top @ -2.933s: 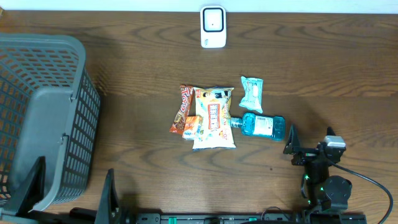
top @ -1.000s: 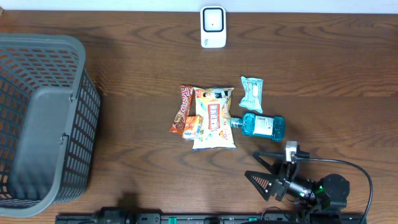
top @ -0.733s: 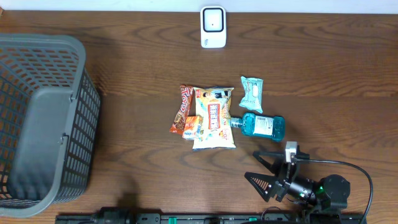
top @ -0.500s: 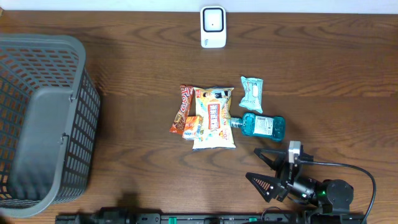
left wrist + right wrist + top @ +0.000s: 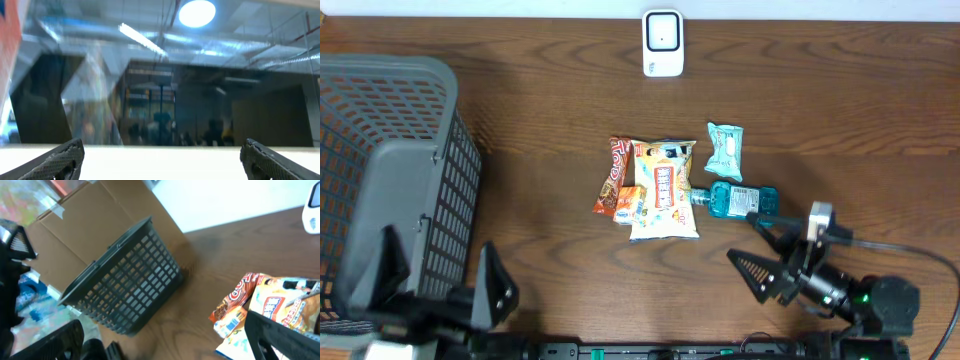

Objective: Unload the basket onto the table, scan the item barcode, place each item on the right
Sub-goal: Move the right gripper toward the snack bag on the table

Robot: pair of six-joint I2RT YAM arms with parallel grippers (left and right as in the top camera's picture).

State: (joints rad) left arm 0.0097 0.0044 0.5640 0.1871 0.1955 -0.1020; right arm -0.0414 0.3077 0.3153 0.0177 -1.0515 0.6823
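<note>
Overhead, the lying bottle (image 5: 742,201) looks filled with blue liquid (image 5: 767,206); both jaws spread.

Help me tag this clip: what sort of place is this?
Probably a mock shop checkout set up on a wooden table: a white barcode scanner at the far edge, a grey shopping basket, and packaged snacks with a blue bottle.

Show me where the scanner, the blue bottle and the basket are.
scanner (image 5: 662,42): overhead view, middle of its white face.
blue bottle (image 5: 744,203): overhead view, on its label.
basket (image 5: 380,68): overhead view, on the far rim.
</note>
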